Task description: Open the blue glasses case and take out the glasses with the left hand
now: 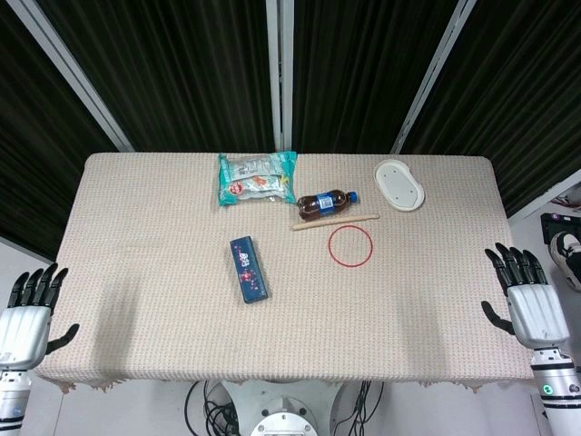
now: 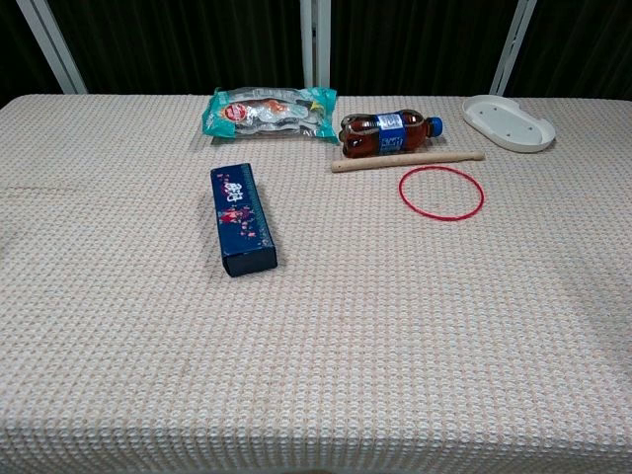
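Observation:
The blue glasses case (image 1: 248,269) lies closed on the woven tablecloth, left of the table's middle; in the chest view the case (image 2: 242,218) is a long dark-blue box with its lid down. No glasses are visible. My left hand (image 1: 27,312) hovers off the table's left front corner, fingers spread and holding nothing, far from the case. My right hand (image 1: 524,297) hangs off the right edge, fingers also apart and empty. Neither hand appears in the chest view.
At the back lie a green snack bag (image 1: 255,176), a small brown drink bottle (image 1: 325,203) on its side, a wooden stick (image 1: 334,222), a red ring (image 1: 350,245) and a white oval dish (image 1: 399,184). The table's front edge (image 1: 272,380) is near both hands.

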